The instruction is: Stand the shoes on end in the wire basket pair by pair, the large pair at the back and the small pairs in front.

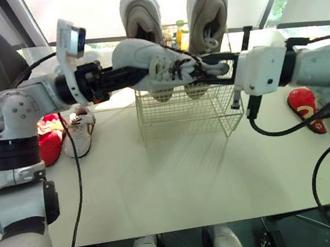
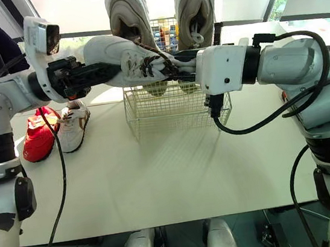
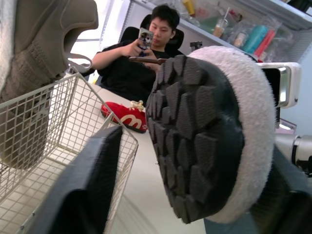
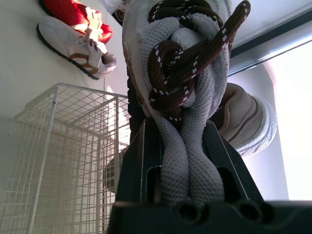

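A white knit shoe (image 1: 150,58) with brown laces hangs level above the front of the wire basket (image 1: 182,112), its toe pointing to my left. My right gripper (image 4: 178,146) is shut on the shoe's knit collar. The left gripper (image 1: 123,77) straddles the toe end. In the left wrist view a gap shows between one finger (image 3: 83,195) and the black sole (image 3: 200,131), so it stands open. Two large beige shoes (image 1: 140,17) (image 1: 207,8) stand on end at the back of the basket.
A red shoe (image 1: 48,139) and a white shoe with brown trim (image 1: 81,131) lie on the table left of the basket. Another red shoe (image 1: 303,108) lies to its right. A seated person (image 3: 146,48) holds a phone beyond the table.
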You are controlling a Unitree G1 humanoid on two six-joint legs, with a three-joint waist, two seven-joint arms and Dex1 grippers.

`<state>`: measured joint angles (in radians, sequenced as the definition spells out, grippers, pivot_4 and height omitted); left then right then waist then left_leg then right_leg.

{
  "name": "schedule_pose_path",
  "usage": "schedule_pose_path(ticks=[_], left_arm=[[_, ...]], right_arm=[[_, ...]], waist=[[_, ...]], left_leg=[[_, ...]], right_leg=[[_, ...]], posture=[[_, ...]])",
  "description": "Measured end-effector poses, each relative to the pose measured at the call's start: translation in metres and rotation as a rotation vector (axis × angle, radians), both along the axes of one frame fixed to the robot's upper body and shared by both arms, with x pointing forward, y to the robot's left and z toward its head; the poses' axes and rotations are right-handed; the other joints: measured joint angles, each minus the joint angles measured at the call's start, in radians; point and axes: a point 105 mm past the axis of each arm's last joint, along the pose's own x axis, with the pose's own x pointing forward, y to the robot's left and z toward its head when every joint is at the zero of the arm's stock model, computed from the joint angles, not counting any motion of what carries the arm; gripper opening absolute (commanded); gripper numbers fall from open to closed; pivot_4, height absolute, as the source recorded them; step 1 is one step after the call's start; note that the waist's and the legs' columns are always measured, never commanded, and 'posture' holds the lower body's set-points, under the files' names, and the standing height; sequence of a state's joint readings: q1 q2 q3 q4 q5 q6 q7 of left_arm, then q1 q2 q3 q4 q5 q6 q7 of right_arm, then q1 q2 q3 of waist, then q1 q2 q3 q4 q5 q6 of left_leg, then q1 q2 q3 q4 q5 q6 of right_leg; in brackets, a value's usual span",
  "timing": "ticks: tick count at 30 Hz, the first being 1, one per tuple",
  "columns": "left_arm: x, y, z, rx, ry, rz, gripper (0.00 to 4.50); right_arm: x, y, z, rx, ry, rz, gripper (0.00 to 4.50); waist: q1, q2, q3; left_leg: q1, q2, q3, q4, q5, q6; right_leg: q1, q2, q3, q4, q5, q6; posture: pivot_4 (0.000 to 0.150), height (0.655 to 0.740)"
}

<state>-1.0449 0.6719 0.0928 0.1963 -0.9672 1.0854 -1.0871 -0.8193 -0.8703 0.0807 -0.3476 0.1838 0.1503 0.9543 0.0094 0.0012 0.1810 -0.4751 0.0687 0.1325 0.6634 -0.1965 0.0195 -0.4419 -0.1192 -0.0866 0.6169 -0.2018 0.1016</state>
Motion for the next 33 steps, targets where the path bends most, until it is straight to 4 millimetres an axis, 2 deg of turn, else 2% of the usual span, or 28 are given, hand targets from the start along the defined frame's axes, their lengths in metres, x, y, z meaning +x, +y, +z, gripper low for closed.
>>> schedule_pose_path(ticks=[2,3,5,7,10,11,14,15,17,19,22,24,27,29,33], left_arm=[[0.001,-0.001,-0.001,0.002,0.006,0.006,0.81],[0.001,-0.001,-0.001,0.004,0.012,0.01,0.39],[0.003,-0.001,-0.003,0.005,0.026,0.023,0.31],[0.004,0.0,-0.001,-0.027,0.038,0.034,0.31],[0.006,-0.003,0.002,-0.12,0.08,0.039,0.31],[0.006,-0.002,0.003,-0.146,0.095,0.046,0.31],[0.008,0.002,0.005,-0.261,0.131,0.066,0.31],[0.008,0.003,0.006,-0.306,0.14,0.074,0.31],[0.007,0.001,0.006,-0.344,0.148,0.08,0.31],[0.006,-0.003,0.008,-0.362,0.152,0.082,0.31],[0.003,-0.011,0.011,-0.384,0.148,0.067,0.31],[0.002,-0.014,0.013,-0.413,0.142,0.065,0.31],[0.001,-0.021,0.014,-0.437,0.135,0.067,0.31],[0.002,-0.024,0.011,-0.44,0.142,0.075,0.31],[0.005,-0.025,0.009,-0.459,0.142,0.087,0.31]], right_arm=[[0.0,0.0,0.0,-0.01,0.001,0.0,0.33],[0.0,0.0,-0.001,-0.015,0.006,0.002,0.78],[0.0,0.0,-0.001,-0.003,0.033,0.007,1.61],[-0.001,-0.001,0.003,0.077,0.107,0.022,2.69],[-0.003,-0.013,0.011,0.3,0.326,0.035,4.13],[-0.004,-0.019,0.011,0.358,0.389,0.037,4.47],[-0.002,-0.044,-0.001,0.558,0.632,0.013,4.47],[-0.001,-0.054,-0.009,0.671,0.741,0.016,4.47],[0.0,-0.058,-0.023,0.788,0.871,0.027,4.47],[0.001,-0.05,-0.033,0.88,0.975,0.065,4.47],[0.0,-0.032,-0.028,1.032,1.061,0.186,4.47],[0.002,-0.02,-0.019,1.162,1.104,0.28,4.47],[0.001,-0.001,0.001,1.266,1.132,0.41,4.47],[-0.002,0.002,0.009,1.279,1.122,0.447,4.47],[-0.002,0.002,0.012,1.305,1.114,0.452,4.47]], waist=[[-0.001,0.0,0.0],[-0.001,0.0,0.0],[-0.002,0.0,0.0],[-0.001,0.0,0.0],[0.005,-0.001,0.0],[0.005,-0.001,0.0],[0.004,-0.001,-0.001],[0.003,-0.002,-0.001],[0.002,-0.002,-0.001],[-0.003,-0.002,-0.001],[-0.006,-0.002,-0.001],[-0.007,-0.001,-0.001],[-0.004,-0.001,-0.001],[0.003,-0.001,-0.001],[0.002,-0.001,-0.001]], left_leg=[[0.0,0.0,0.0,0.0,0.0,0.0],[0.0,0.0,0.0,0.0,0.0,0.0],[0.0,0.0,0.0,0.0,0.0,0.0],[0.0,0.0,0.0,0.0,0.0,0.0],[0.0,0.0,-0.002,0.001,0.0,0.0],[0.0,0.0,-0.002,0.001,0.0,0.001],[0.001,0.0,-0.002,0.001,0.0,0.001],[0.001,0.0,-0.003,0.001,0.0,0.001],[0.002,0.0,-0.002,0.001,0.0,0.001],[0.002,0.0,-0.002,0.001,0.0,0.001],[0.003,0.0,-0.002,0.0,0.0,0.001],[0.003,0.0,-0.002,0.0,0.0,0.001],[0.002,0.0,-0.002,0.0,0.0,0.001],[0.002,0.0,-0.002,0.0,0.0,0.001],[0.002,0.0,-0.002,0.001,0.0,0.001]], right_leg=[[0.0,0.0,0.0,0.0,0.0,0.0],[0.0,0.0,0.0,0.0,0.0,0.0],[0.0,0.0,0.0,0.0,0.0,0.001],[0.0,0.0,0.0,0.001,0.002,0.003],[0.001,0.0,0.0,0.001,0.002,0.003],[0.002,0.0,0.0,0.001,0.002,0.003],[0.003,0.0,0.0,0.0,0.002,0.003],[0.004,0.0,0.0,0.0,0.002,0.003],[0.003,0.0,0.0,0.001,0.002,0.003],[0.003,0.0,0.0,0.003,0.002,0.003],[0.002,0.0,0.0,0.004,0.002,0.003],[0.002,0.001,0.0,0.004,0.002,0.003],[0.003,0.001,0.0,0.003,0.002,0.003],[0.003,0.0,0.0,0.003,0.002,0.003],[0.004,0.0,0.0,0.001,0.002,0.003]], posture=[[0.15,0.74],[0.15,0.74],[0.15,0.74],[0.15,0.74],[0.15,0.74],[0.15,0.74],[0.15,0.74],[0.15,0.74],[0.15,0.74],[0.15,0.74],[0.15,0.74],[0.15,0.74],[0.15,0.74],[0.15,0.74],[0.15,0.74]])
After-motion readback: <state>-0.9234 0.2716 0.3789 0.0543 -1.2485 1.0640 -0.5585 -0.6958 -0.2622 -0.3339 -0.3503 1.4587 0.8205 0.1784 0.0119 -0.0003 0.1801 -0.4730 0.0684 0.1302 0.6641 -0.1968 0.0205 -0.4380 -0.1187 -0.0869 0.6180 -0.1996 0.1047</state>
